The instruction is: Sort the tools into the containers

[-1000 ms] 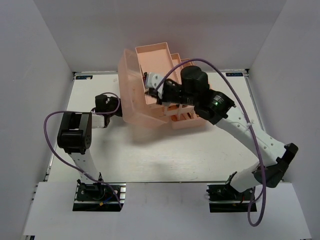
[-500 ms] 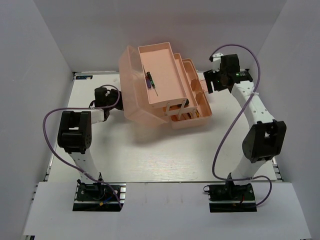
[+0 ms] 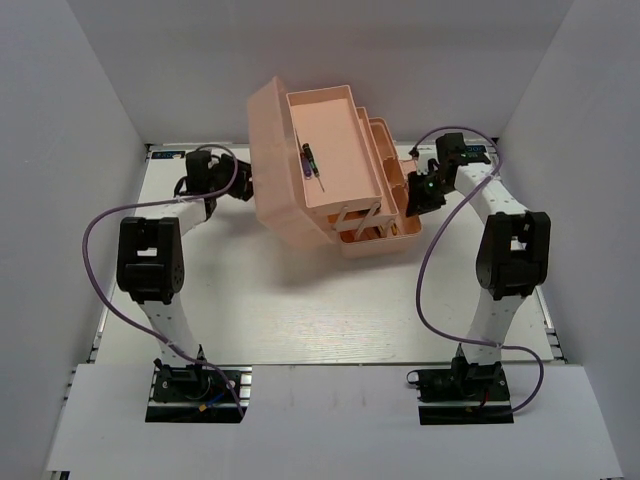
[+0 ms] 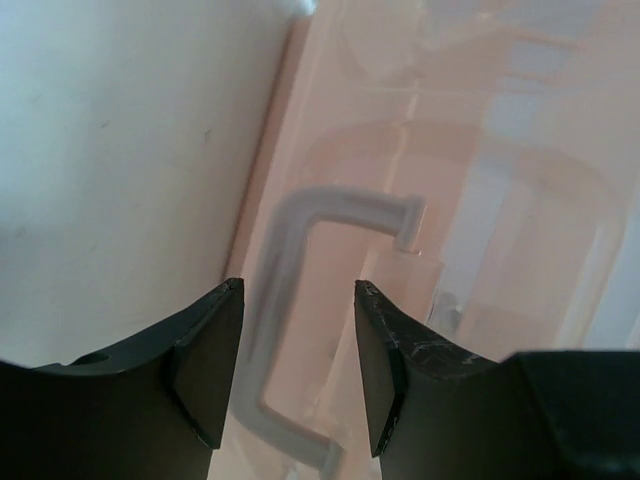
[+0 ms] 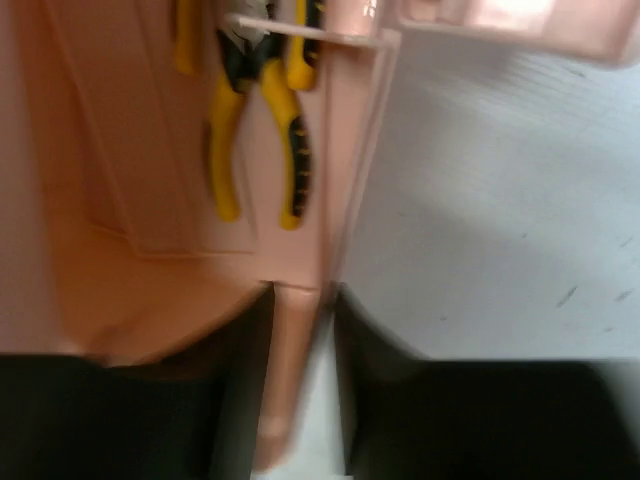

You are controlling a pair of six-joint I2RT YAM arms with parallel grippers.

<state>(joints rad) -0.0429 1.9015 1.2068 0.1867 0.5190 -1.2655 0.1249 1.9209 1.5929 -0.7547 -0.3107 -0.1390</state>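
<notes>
Meanwhile your right gripper (image 5: 300, 295) dropped to the right end of the toolbox (image 3: 400, 232), jaws astride its wall, grip unclear. Your left gripper (image 4: 298, 295) stayed open by the lid (image 4: 480, 200). The screwdriver (image 3: 309, 160) lay in the top tray (image 3: 320, 95); white table (image 3: 300, 310), white walls (image 3: 80, 100).

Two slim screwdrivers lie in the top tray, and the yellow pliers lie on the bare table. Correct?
One slip: the yellow pliers lie inside a pink toolbox tray, not on the table, as the right wrist view shows. The two slim screwdrivers do lie in the top tray.
</notes>
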